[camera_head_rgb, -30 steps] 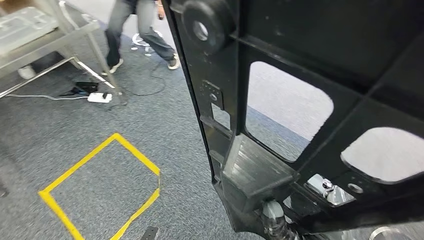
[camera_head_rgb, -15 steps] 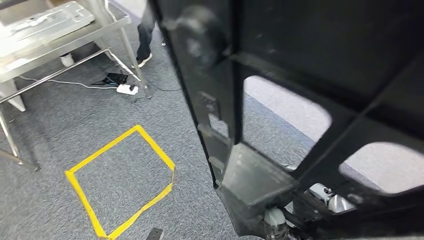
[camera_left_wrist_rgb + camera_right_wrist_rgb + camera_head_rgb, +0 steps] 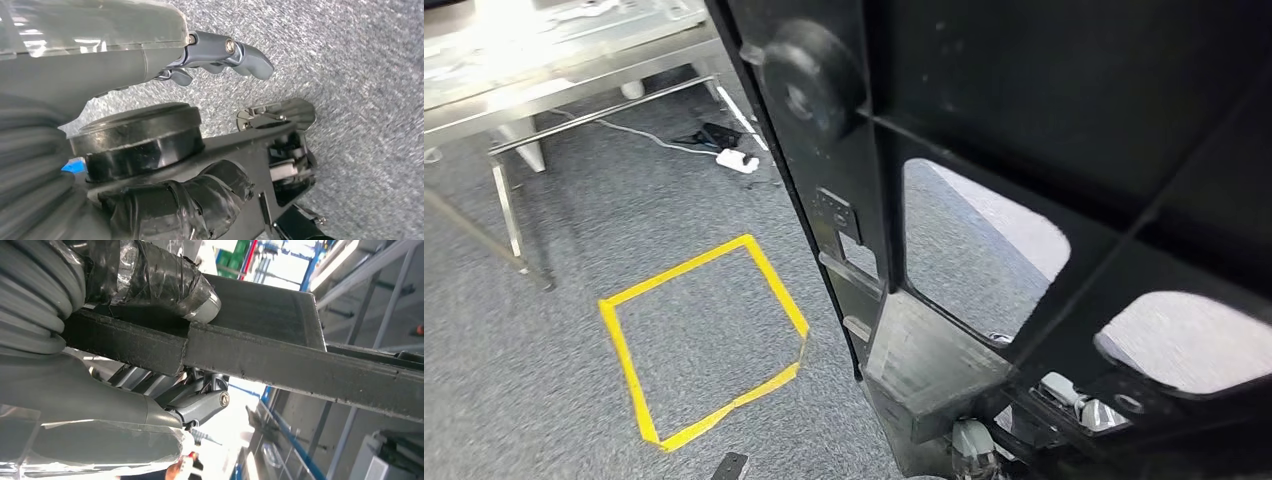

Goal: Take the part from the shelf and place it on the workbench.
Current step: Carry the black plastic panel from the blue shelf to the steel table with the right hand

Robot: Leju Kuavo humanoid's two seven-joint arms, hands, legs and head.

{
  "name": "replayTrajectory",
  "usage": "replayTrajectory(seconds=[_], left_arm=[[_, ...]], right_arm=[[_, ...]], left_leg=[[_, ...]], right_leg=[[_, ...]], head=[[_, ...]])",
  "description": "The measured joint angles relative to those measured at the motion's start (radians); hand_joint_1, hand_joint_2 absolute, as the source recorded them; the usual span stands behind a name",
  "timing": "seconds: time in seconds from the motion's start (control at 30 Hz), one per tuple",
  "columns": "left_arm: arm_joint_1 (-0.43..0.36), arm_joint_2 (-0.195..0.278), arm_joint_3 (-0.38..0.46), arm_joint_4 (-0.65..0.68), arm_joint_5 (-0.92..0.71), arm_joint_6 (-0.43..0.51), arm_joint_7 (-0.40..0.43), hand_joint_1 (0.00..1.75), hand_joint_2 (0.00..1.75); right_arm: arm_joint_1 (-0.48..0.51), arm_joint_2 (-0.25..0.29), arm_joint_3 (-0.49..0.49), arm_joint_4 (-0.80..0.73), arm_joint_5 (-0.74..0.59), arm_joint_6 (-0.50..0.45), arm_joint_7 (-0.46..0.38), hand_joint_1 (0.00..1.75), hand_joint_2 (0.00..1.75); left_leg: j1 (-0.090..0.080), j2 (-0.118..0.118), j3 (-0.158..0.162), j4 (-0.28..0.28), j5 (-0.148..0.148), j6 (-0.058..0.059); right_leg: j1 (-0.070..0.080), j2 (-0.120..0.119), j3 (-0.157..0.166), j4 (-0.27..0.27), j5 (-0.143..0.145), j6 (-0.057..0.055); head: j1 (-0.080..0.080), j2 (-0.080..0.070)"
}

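Whole head view has shifted over the last second, so the camera has turned, not the floor items: the yellow tape square now sits further right and further off than before, and the white power strip with its cable has slid right, close to the left edge of the black part. The metal workbench has come further into view at far left. The walking person has left the view.
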Motion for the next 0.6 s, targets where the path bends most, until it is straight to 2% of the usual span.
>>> replayTrajectory(seconds=[0.03, 0.07, 0.1, 0.13, 0.2, 0.23, 0.3, 0.33, 0.37, 0.4, 0.43, 0.47, 0.5, 0.53, 0.6], left_arm=[[0.001, 0.0, -0.001, 0.0, 0.001, 0.005, -0.004, 0.0, 1.75], [0.0, 0.001, -0.002, 0.0, 0.001, 0.008, -0.007, 0.0, 1.75], [-0.001, 0.002, -0.002, 0.0, 0.0, 0.008, -0.008, 0.0, 1.75], [-0.002, 0.004, -0.003, 0.0, 0.0, 0.008, -0.008, 0.0, 1.75], [0.0, 0.007, -0.004, 0.0, 0.0, 0.007, -0.008, 0.0, 1.75], [0.003, 0.01, -0.005, 0.001, 0.0, 0.007, -0.009, 0.0, 1.75], [0.005, 0.014, -0.006, 0.001, -0.003, 0.021, -0.019, 0.0, 1.75], [0.003, 0.014, -0.006, 0.001, -0.005, 0.038, -0.029, 0.0, 1.75], [0.001, 0.014, -0.007, 0.001, -0.007, 0.059, -0.042, 0.0, 1.75], [-0.001, 0.014, -0.007, 0.001, -0.009, 0.08, -0.054, 0.0, 1.75], [-0.001, 0.014, -0.007, 0.001, -0.009, 0.098, -0.062, 0.0, 1.75], [0.0, 0.015, -0.007, 0.001, -0.009, 0.11, -0.068, 0.0, 1.75], [0.001, 0.016, -0.007, 0.001, -0.009, 0.118, -0.071, 0.0, 1.75], [0.001, 0.017, -0.007, 0.001, -0.009, 0.121, -0.072, 0.0, 1.75], [-0.001, 0.021, -0.007, 0.001, -0.009, 0.124, -0.074, 0.0, 1.75]], right_arm=[[-0.001, 0.0, 0.0, 0.0, 0.0, 0.001, 0.002, 1.75, 1.75], [-0.001, 0.0, 0.0, 0.0, 0.0, 0.001, 0.005, 1.75, 1.75], [-0.001, 0.0, 0.0, 0.0, 0.0, 0.002, 0.008, 1.75, 1.75], [-0.002, 0.0, 0.0, -0.001, 0.001, 0.002, 0.01, 1.75, 1.75], [-0.005, 0.0, 0.0, -0.001, 0.002, 0.004, 0.012, 1.75, 1.75], [-0.007, 0.0, 0.0, -0.001, 0.003, 0.005, 0.012, 1.75, 1.75], [-0.009, 0.0, 0.0, -0.002, 0.006, 0.006, 0.014, 1.75, 1.75], [-0.009, 0.0, 0.0, -0.003, 0.009, 0.005, 0.017, 1.75, 1.75], [-0.009, 0.0, 0.0, -0.003, 0.013, 0.004, 0.022, 1.75, 1.75], [-0.009, -0.001, 0.0, -0.003, 0.016, 0.004, 0.026, 1.75, 1.75], [-0.008, -0.001, 0.0, -0.003, 0.018, 0.003, 0.029, 1.75, 1.75], [-0.009, -0.001, 0.0, -0.003, 0.018, 0.002, 0.031, 1.75, 1.75], [-0.009, -0.001, 0.0, -0.003, 0.019, 0.001, 0.032, 1.75, 1.75], [-0.009, -0.001, 0.0, -0.003, 0.019, 0.001, 0.032, 1.75, 1.75], [-0.01, -0.001, 0.0, -0.004, 0.02, 0.0, 0.033, 1.75, 1.75]], left_leg=[[0.002, -0.014, 0.0, 0.007, -0.006, -0.005], [0.002, -0.027, -0.003, 0.018, -0.013, -0.011], [0.002, -0.039, -0.008, 0.027, -0.017, -0.016], [0.002, -0.049, -0.013, 0.032, -0.02, -0.022], [0.004, -0.067, -0.021, 0.032, -0.019, -0.031], [0.004, -0.058, -0.024, 0.036, -0.021, -0.036], [0.003, -0.01, -0.051, 0.088, -0.047, -0.047], [0.003, 0.022, -0.078, 0.142, -0.07, -0.053], [0.004, 0.041, -0.113, 0.205, -0.095, -0.057], [0.006, 0.05, -0.147, 0.262, -0.11, -0.059], [0.007, 0.054, -0.17, 0.296, -0.112, -0.059], [0.007, 0.056, -0.173, 0.291, -0.095, -0.057], [0.007, 0.06, -0.156, 0.249, -0.062, -0.053], [0.005, 0.07, -0.124, 0.181, -0.024, -0.045], [-0.006, 0.105, -0.066, 0.064, 0.014, -0.028]], right_leg=[[-0.004, 0.016, 0.025, -0.064, 0.037, 0.002], [-0.008, 0.037, 0.049, -0.123, 0.061, 0.002], [-0.01, 0.054, 0.065, -0.162, 0.072, 0.0], [-0.011, 0.067, 0.073, -0.179, 0.07, -0.003], [-0.01, 0.056, 0.076, -0.181, 0.068, -0.016], [-0.011, 0.046, 0.079, -0.184, 0.068, -0.022], [-0.014, 0.024, 0.088, -0.19, 0.068, -0.033], [-0.012, 0.012, 0.092, -0.192, 0.066, -0.037], [-0.011, -0.002, 0.095, -0.193, 0.063, -0.039], [-0.01, -0.015, 0.098, -0.192, 0.06, -0.04], [-0.009, -0.028, 0.101, -0.192, 0.057, -0.041], [-0.008, -0.039, 0.105, -0.192, 0.053, -0.041], [-0.007, -0.05, 0.111, -0.193, 0.049, -0.04], [-0.006, -0.06, 0.118, -0.193, 0.044, -0.04], [-0.001, -0.079, 0.13, -0.197, 0.036, -0.035]], head=[[0.0, 0.0], [0.002, 0.0], [0.002, 0.0], [0.003, 0.0], [0.004, 0.0], [0.003, 0.0], [-0.006, 0.0], [-0.011, 0.0], [-0.015, 0.0], [-0.016, 0.0], [-0.016, 0.0], [-0.016, 0.0], [-0.016, 0.0], [-0.016, 0.0], [-0.015, 0.0]])
